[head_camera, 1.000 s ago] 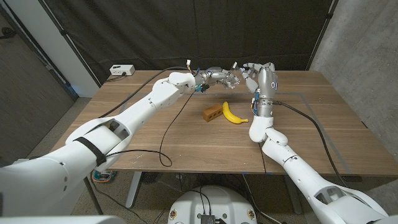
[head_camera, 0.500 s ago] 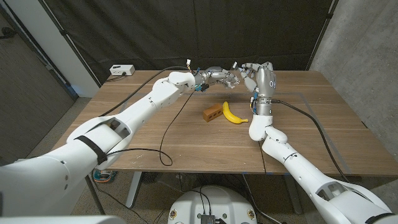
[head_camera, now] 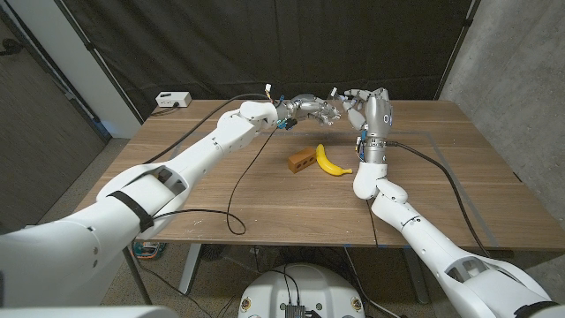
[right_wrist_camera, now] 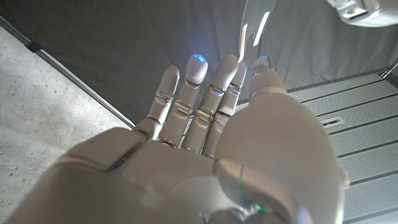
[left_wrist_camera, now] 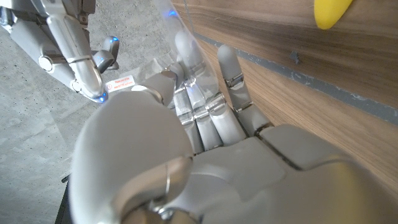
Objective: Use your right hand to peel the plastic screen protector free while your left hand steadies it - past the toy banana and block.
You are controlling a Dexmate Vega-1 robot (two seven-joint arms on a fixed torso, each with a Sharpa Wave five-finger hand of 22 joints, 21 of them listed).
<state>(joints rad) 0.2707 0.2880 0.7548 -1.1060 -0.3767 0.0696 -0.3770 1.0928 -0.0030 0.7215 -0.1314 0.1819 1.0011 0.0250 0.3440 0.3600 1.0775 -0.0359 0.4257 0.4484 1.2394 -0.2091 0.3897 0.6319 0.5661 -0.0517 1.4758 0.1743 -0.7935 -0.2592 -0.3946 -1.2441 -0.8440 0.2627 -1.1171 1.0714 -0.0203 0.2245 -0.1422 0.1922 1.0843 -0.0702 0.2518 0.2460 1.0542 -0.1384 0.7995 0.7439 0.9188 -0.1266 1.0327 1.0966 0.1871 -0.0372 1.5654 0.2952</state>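
Beyond the toy banana (head_camera: 331, 161) and the brown block (head_camera: 303, 160), both hands are raised over the far middle of the table. My left hand (head_camera: 316, 109) grips the clear plastic screen protector (head_camera: 335, 97); the film shows against its fingers (left_wrist_camera: 186, 53) in the left wrist view. My right hand (head_camera: 360, 101) faces it closely and holds its thumb and fingers, still part open, just below the film's other edge. The clear sheet (right_wrist_camera: 254, 25) rises above those fingertips. The banana's tip (left_wrist_camera: 334, 12) and my right hand (left_wrist_camera: 68, 46) also appear in the left wrist view.
A white box (head_camera: 172, 100) sits at the table's far left corner. A black cable (head_camera: 238, 185) loops across the table's left half, another cable (head_camera: 441, 172) runs along the right side. Dark curtains hang behind the table (head_camera: 265, 208).
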